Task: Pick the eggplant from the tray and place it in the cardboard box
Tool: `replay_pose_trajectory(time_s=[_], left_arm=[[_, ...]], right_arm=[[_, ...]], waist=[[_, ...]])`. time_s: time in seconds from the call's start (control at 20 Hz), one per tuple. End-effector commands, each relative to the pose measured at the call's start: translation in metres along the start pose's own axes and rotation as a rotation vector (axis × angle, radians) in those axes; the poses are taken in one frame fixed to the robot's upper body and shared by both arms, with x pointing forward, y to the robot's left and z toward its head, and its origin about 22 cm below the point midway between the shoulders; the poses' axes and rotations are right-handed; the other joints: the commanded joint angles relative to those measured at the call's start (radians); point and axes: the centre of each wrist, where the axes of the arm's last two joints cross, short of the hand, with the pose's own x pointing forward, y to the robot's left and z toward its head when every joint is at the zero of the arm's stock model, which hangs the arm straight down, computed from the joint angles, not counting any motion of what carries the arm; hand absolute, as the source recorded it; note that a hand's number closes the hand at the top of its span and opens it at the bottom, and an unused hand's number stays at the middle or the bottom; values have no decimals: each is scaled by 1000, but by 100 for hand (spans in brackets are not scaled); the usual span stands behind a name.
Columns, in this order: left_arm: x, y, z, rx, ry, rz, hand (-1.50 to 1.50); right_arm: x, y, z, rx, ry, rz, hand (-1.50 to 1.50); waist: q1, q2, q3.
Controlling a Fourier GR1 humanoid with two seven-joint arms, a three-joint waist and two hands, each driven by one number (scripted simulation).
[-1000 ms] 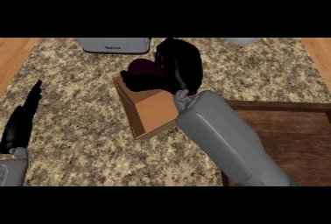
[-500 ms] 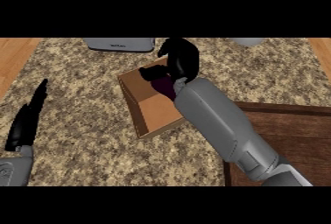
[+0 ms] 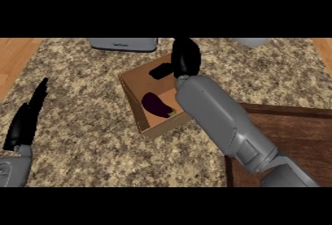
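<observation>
- The eggplant [image 3: 157,104] lies on the floor of the cardboard box [image 3: 133,94], dark purple against the brown, its length running diagonally from upper left to lower right.
- Nothing is touching the eggplant; it sits alone in the box, close to the grey forearm that crosses the box's right side.
- The right hand [image 3: 185,59] hovers above the far right corner of the box, fingers straight and pointing away toward the counter's back edge, thumb sticking out to the left over the box opening. It is open and has hold of nothing.
- The right forearm slants in from the lower right, passing over the wooden tray [image 3: 292,132] and covering the box's right wall.
- The wooden tray, dark brown with a raised rim, sits at the right of the granite counter [image 3: 91,145], its far-left corner just beside the box.
- The left hand [image 3: 26,121] shows at the left edge, fingers straight and pointing up, open and resting, holding nothing, well apart from the box.
- At the far edge of the counter, a grey appliance [image 3: 123,44] sits just behind the box, only its front showing.
- A pale grey object [image 3: 250,41] peeks in at the top right, too cropped to name.
</observation>
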Motion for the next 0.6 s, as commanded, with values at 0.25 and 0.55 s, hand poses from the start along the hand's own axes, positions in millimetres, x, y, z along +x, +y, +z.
replay_pose_trajectory(time_s=[0.25,0.55], left_arm=[[-2,-1,11,12,34,5,0],[-31,31,8,58,51,6,0]], right_arm=[[-5,-7,-4,-216,-76,-246,-150],[-28,-21,2,-222,-120,-389,-150]], waist=[[-27,-9,1],[-74,-18,0]])
